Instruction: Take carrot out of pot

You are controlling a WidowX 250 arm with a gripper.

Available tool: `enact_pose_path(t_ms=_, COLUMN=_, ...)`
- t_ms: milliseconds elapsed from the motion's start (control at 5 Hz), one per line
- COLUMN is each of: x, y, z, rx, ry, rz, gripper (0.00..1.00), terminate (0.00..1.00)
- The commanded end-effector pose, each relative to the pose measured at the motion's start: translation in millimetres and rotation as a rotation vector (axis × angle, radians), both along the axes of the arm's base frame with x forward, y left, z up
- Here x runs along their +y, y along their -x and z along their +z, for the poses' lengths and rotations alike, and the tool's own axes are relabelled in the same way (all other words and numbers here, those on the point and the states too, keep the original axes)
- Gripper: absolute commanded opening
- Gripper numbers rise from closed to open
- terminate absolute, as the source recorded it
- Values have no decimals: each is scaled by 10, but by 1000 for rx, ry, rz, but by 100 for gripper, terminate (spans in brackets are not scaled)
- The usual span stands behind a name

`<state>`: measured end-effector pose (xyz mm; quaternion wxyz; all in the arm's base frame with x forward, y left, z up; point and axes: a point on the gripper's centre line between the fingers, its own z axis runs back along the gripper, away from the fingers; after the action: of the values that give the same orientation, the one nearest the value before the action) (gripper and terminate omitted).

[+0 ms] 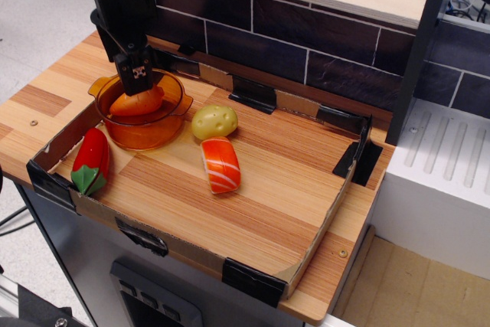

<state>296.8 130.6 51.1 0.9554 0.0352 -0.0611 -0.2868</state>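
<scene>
The orange carrot [140,104] lies inside the translucent amber pot [143,126] at the back left of the wooden tray. My black gripper [132,80] hangs straight down into the pot's mouth. Its fingertips are at the carrot's top and hide part of it. The jaws look apart, and the carrot still rests in the pot.
A red pepper with a green stem [91,157] lies left of the pot by the tray's front wall. A yellow-green potato [214,122] and an orange-and-white salmon sushi piece [220,165] lie right of the pot. The cardboard tray wall [321,227] rims the board; a dark tiled wall [306,36] stands behind.
</scene>
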Motion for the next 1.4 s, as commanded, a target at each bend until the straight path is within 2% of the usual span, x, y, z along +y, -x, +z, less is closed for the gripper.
enact_pose_path(t_ms=0, x=-79, y=-53, z=59, rx=-31, ry=-21, rz=-23, gripper=100, terminate=0)
enact_pose_path(t_ms=400, x=-171, y=-112, z=-88, rx=-13, ry=-42, rz=0, gripper=100, terminate=0)
enact_pose_path(t_ms=1000, x=-210, y=-47, z=-287, rx=-2, ry=-60, rz=-10, gripper=100, terminate=0)
enact_pose_path(t_ms=1200, x=-185, y=-54, z=-275, rx=5, ry=-55, rz=11, gripper=0, terminate=0)
